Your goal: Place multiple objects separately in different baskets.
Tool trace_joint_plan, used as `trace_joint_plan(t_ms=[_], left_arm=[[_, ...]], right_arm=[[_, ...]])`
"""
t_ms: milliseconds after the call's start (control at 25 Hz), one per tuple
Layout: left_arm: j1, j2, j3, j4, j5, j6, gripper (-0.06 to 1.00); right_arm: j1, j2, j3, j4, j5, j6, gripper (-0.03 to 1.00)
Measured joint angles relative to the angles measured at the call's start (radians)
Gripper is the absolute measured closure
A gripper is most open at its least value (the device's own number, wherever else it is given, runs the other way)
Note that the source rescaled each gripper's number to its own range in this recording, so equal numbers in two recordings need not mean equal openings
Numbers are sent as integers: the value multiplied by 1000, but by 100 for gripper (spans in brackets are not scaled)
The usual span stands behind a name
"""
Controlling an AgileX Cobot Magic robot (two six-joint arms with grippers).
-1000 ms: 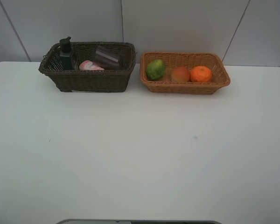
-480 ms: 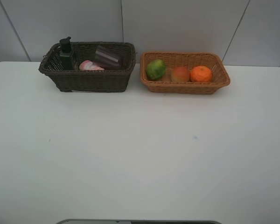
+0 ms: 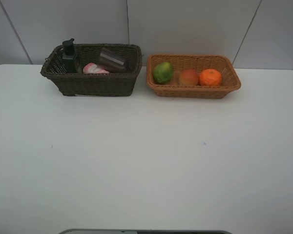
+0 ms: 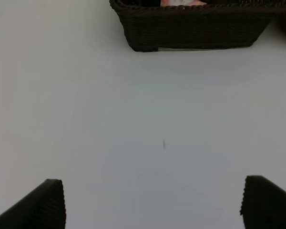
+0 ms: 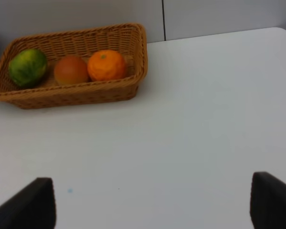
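Both grippers hang wide open, holding nothing: the left gripper (image 4: 152,202) faces the dark basket (image 4: 195,28), the right gripper (image 5: 152,202) the tan basket (image 5: 71,93) of fruit.

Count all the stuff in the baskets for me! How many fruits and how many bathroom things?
Fruits: 3, the green fruit, the peach and the orange, in the light basket.
Bathroom things: 3, the pump bottle, the pink tube and the cup, in the dark basket.
Baskets: 2.
Total: 8.
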State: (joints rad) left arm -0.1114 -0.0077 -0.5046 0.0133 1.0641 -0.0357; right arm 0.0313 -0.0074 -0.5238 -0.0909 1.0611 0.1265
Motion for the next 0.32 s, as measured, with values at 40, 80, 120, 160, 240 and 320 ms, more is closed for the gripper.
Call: trace_joint_plan(t_ms=[40, 80, 120, 160, 240, 320], left_arm=[[0, 0, 0, 0, 0, 0, -1], [0, 0, 0, 0, 0, 0, -1], [0, 0, 0, 0, 0, 0, -1], [0, 0, 0, 0, 0, 0, -1], [0, 0, 0, 0, 0, 0, -1], [0, 0, 0, 0, 0, 0, -1]], right_arm=[[0, 0, 0, 0, 0, 0, 20], [0, 0, 0, 0, 0, 0, 20], [0, 0, 0, 0, 0, 0, 20], [0, 0, 0, 0, 0, 0, 20], [0, 0, 0, 0, 0, 0, 20], [0, 0, 0, 0, 0, 0, 20]])
